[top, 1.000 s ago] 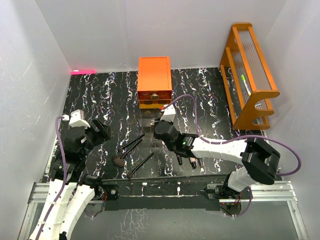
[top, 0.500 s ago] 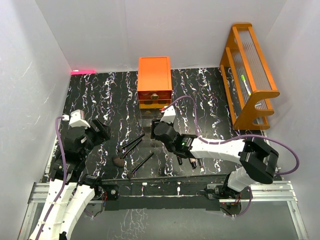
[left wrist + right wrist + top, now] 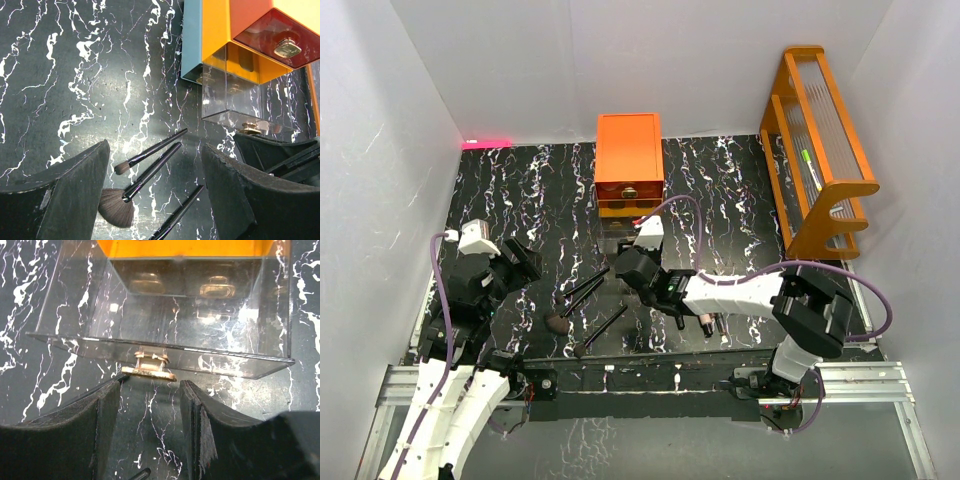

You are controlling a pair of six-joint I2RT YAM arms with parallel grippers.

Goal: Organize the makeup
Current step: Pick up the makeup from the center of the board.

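The right gripper (image 3: 150, 386), jaws partly apart and empty, faces the brass handle (image 3: 148, 371) of the clear plastic drawer (image 3: 225, 362), with long black brown-headed makeup brushes (image 3: 150, 173) lying just left on the black marbled table (image 3: 520, 200) (left gripper (image 3: 155, 148) wide open, empty).

The chest (image 3: 629, 160) stands at the back middle of the bench (image 3: 520, 200), its lowest drawer (image 3: 165, 335) pulled out toward the front. The rack (image 3: 817, 150) stands along the right edge, well apart from the chest. Three brushes (image 3: 585, 292) lie on the bench before and left of the drawer, slanting, heads toward the near left. A few tubes (image 3: 705, 325) lie to their right, near the front edge, under the right arm. The right pincer (image 3: 150, 387) sits just before the drawer's handle (image 3: 148, 371). The left pincer (image 3: 525, 262) is left of the brushes.
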